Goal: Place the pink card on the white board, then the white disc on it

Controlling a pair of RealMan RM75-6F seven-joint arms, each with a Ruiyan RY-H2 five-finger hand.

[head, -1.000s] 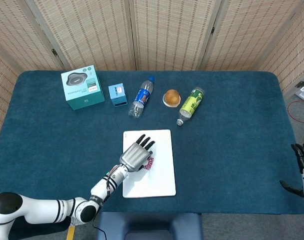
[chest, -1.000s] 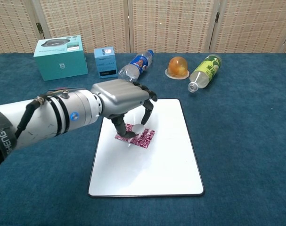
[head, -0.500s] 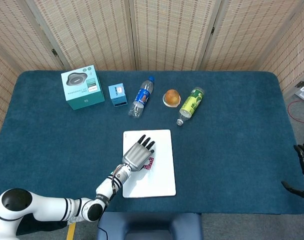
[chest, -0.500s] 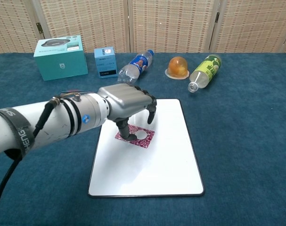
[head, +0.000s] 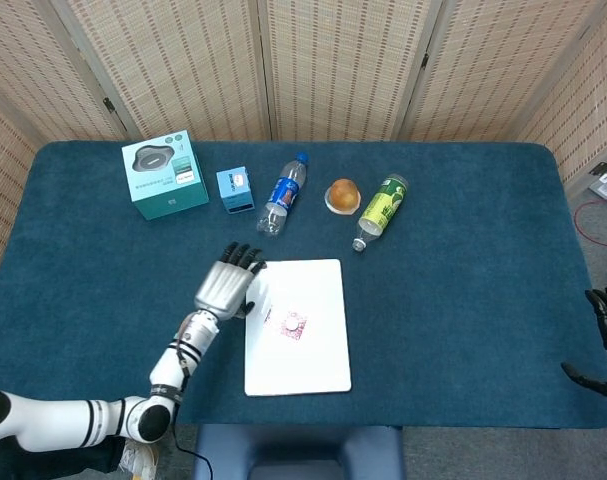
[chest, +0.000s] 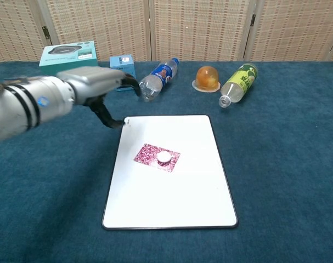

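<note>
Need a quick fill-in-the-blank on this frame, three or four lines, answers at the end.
1. The white disc lies on the ____ card.
2. The card lies on the white ____.
3. The left hand holds ____.
4. The orange jelly cup stands between the blue bottle and the ____ bottle.

Missing words: pink; board; nothing; green

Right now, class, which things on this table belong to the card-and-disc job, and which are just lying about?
Job things: pink card; white disc resting on it; white board beneath both; left hand, holding nothing, beside the board.

Lying about: teal box; small blue box; blue-label bottle; green-label bottle; orange jelly cup.
</note>
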